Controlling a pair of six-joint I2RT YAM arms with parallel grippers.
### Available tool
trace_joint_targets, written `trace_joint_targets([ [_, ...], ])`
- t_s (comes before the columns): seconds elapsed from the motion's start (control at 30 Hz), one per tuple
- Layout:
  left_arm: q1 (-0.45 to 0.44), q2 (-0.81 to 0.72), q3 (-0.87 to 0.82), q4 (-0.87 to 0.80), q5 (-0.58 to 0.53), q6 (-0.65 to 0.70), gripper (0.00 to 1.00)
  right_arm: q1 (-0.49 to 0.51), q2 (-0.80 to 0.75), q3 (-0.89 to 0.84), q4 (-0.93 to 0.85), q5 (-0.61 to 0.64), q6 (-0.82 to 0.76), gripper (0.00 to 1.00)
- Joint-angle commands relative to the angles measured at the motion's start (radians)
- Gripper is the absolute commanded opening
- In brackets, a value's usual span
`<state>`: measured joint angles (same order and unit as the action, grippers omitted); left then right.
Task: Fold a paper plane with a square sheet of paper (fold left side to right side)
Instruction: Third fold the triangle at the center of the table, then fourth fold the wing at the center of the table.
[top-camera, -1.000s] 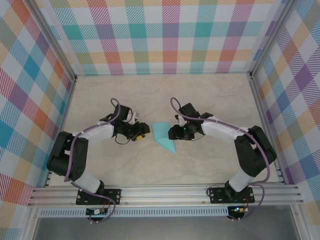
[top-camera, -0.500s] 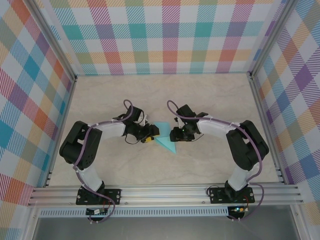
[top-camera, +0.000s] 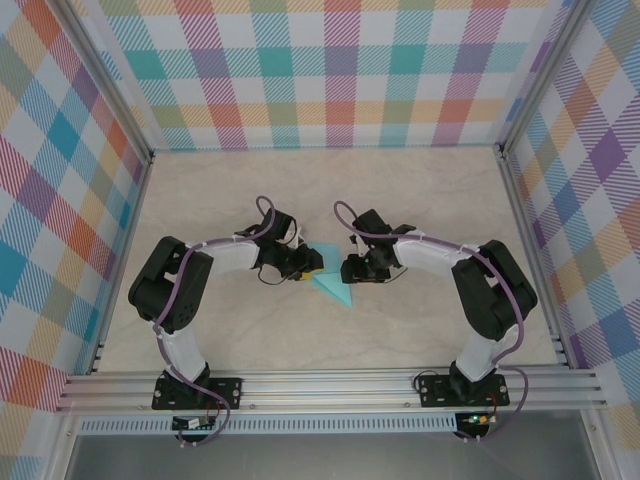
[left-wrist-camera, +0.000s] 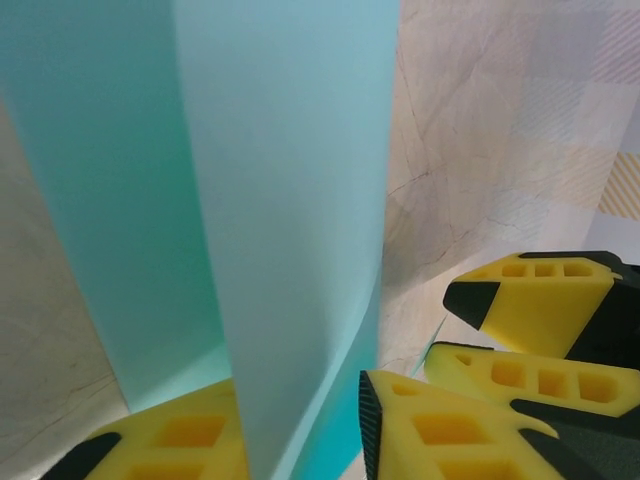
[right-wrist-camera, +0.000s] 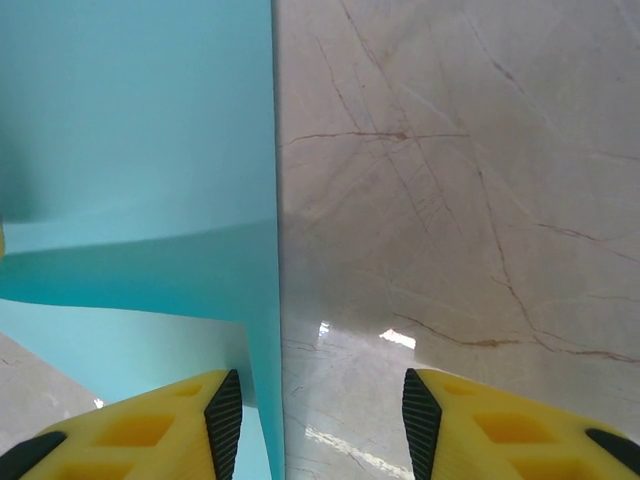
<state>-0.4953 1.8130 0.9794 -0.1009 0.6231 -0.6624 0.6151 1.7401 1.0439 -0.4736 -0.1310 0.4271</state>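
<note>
Though turquoise kite-shaped paper plane (top-camera: 332, 286) half-formed on tabletop (top-camera: 420, 200), flap (left-wrist-camera: 290, 200) not yet flattened: left tool (top-camera: 306, 271) straddles it, pinch unclear; right tool (top-camera: 347, 270) spread.

This is a robotics lab test cell. A marble-look table (top-camera: 420, 330) sits boxed in by bright plaid panels (top-camera: 340, 70) on the back and both sides, held in bare aluminium posts (top-camera: 100, 80). Along the table's near edge runs an aluminium extrusion rail (top-camera: 330, 388), and bolted to it are a left arm (top-camera: 180, 300) and a right arm (top-camera: 490, 290) with exposed purple cabling (top-camera: 350, 215).
</note>
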Motion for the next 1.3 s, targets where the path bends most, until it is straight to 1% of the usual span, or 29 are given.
trace_joint_targets([
  [0.0, -0.011, -0.01, 0.015, -0.008, -0.01, 0.002, 0.27, -0.005, -0.041, 0.021, -0.028, 0.038, -0.029, 0.52],
  [0.13, -0.012, -0.019, 0.02, -0.017, -0.015, 0.002, 0.27, 0.001, -0.139, 0.001, -0.054, 0.123, -0.055, 0.6],
  [0.23, -0.012, -0.02, 0.022, -0.022, -0.016, 0.004, 0.27, 0.035, -0.244, -0.032, -0.054, 0.19, -0.071, 0.65],
  [0.3, -0.012, -0.02, 0.021, -0.024, -0.017, 0.004, 0.28, 0.081, -0.298, -0.051, -0.053, 0.238, -0.076, 0.67],
  [0.37, -0.012, -0.018, 0.023, -0.022, -0.018, -0.002, 0.29, 0.153, -0.335, -0.072, -0.041, 0.293, -0.065, 0.67],
  [0.43, -0.013, -0.019, 0.023, -0.017, -0.018, -0.013, 0.3, 0.229, -0.346, -0.107, 0.014, 0.329, -0.041, 0.67],
  [0.53, -0.012, -0.02, 0.028, -0.019, -0.016, -0.023, 0.3, 0.319, -0.301, -0.136, 0.105, 0.366, -0.024, 0.66],
  [0.63, -0.012, -0.02, 0.036, -0.026, -0.016, -0.024, 0.3, 0.36, -0.22, -0.117, 0.137, 0.423, -0.047, 0.62],
  [0.73, -0.012, -0.02, 0.042, -0.036, -0.016, -0.03, 0.3, 0.39, -0.153, -0.09, 0.15, 0.487, -0.098, 0.6],
  [0.8, -0.013, -0.022, 0.046, -0.036, -0.019, -0.035, 0.3, 0.402, -0.132, -0.085, 0.163, 0.508, -0.123, 0.59],
  [0.9, -0.012, -0.019, 0.057, -0.041, -0.017, -0.036, 0.3, 0.414, -0.117, -0.091, 0.199, 0.508, -0.15, 0.58],
  [1.1, -0.012, -0.021, 0.067, -0.056, -0.019, -0.037, 0.3, 0.426, -0.057, -0.064, 0.19, 0.542, -0.168, 0.55],
  [1.27, -0.012, -0.024, 0.08, -0.075, -0.019, -0.033, 0.31, 0.435, -0.026, -0.064, 0.202, 0.595, -0.179, 0.52],
])
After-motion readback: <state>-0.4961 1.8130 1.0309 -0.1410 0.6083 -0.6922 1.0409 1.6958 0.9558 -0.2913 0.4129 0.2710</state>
